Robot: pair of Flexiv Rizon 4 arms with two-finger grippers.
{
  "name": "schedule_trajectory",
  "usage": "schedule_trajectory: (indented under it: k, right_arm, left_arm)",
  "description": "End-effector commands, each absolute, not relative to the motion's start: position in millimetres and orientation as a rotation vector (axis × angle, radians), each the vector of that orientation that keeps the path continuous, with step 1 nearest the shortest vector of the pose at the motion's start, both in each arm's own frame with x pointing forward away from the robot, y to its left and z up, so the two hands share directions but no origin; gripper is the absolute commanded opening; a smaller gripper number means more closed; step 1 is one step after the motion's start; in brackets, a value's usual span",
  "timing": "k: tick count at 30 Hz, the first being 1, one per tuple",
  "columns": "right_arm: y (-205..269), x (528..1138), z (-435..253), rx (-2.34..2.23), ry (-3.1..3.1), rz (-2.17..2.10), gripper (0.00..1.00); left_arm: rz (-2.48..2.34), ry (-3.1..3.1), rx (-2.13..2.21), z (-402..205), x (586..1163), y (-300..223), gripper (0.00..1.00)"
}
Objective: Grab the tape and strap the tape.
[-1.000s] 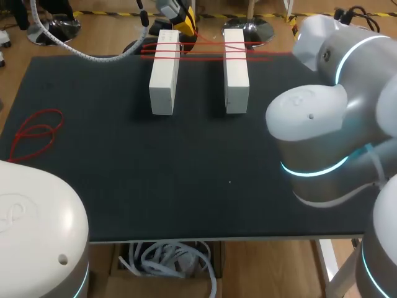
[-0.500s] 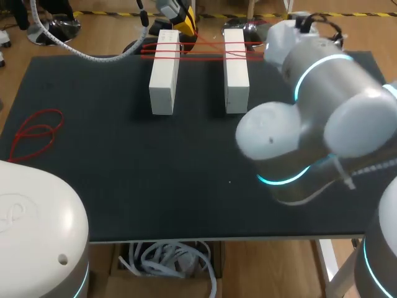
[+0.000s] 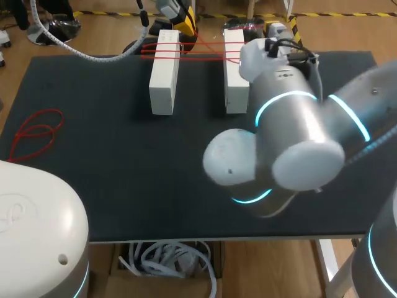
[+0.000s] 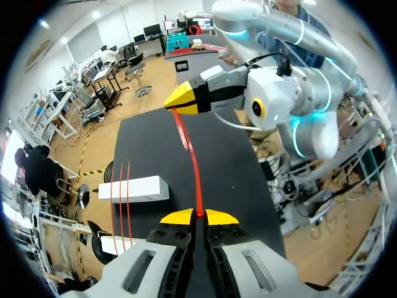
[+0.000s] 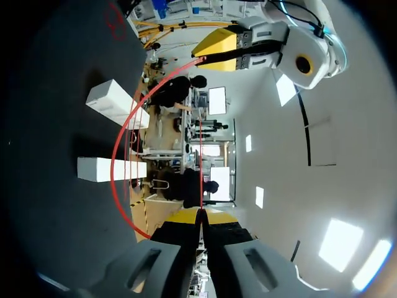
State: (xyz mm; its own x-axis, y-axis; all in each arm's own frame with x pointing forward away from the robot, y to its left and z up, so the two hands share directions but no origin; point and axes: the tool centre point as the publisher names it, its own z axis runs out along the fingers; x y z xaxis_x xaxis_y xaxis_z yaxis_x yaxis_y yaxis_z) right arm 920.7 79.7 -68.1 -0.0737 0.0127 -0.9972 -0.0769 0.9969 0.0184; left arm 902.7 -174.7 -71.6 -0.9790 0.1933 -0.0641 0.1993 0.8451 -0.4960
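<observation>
Two white blocks (image 3: 164,71) (image 3: 236,68) lie side by side at the table's far edge, with red tape (image 3: 198,49) strung across their far ends. My left gripper (image 4: 198,217) is shut on one end of a red tape strand (image 4: 192,164); in the head view it (image 3: 184,23) sits behind the blocks. My right gripper (image 5: 200,217) is shut on the other end of the tape (image 5: 119,162), which bows in an arc between the two grippers. In the left wrist view the right gripper (image 4: 186,100) hangs ahead over the mat. In the head view the right arm (image 3: 285,136) hides part of its own gripper.
A loose loop of red tape (image 3: 37,130) lies near the left edge of the black mat (image 3: 124,174). The right arm's bulk stands over the mat's right half. A white ribbed hose (image 3: 68,46) crosses the far left corner.
My right arm has swung leftward and in over the mat, towards the right block. The left gripper and both blocks have stayed put.
</observation>
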Motion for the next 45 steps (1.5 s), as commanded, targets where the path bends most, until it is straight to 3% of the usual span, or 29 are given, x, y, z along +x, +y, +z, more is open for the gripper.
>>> schedule_trajectory:
  k: [1,45]
  right_arm:
    - [90,916,-60,0.134,1.659,-0.137,0.0]
    - [115,904,-34,-0.108,1.669,-0.158,0.0]
  left_arm:
    - [-0.804,3.008,0.317,-71,902,-175,0.0]
    - [-0.804,3.008,0.317,-71,902,-175,0.0]
